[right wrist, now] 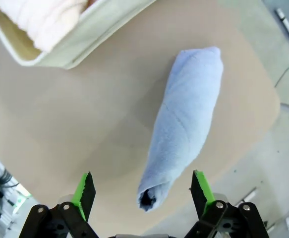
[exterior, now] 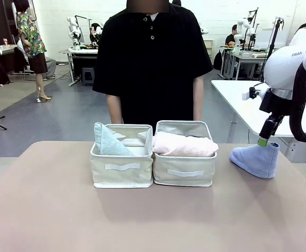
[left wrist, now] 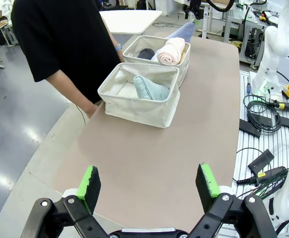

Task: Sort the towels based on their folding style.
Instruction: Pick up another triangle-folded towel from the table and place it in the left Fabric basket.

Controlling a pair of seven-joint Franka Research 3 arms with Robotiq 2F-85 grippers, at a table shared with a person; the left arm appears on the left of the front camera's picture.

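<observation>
front view: right tool (exterior: pixel 263 140) hangs over the light blue towel (exterior: pixel 256 159), lying on the surface (exterior: pixel 48 210) right of the baskets (exterior: pixel 122 173). left wrist view: left tool (left wrist: pixel 148 176) spread empty, well apart. right wrist view: jaws released (nothing held) either side of the towel's near end, long axis running away.
</observation>
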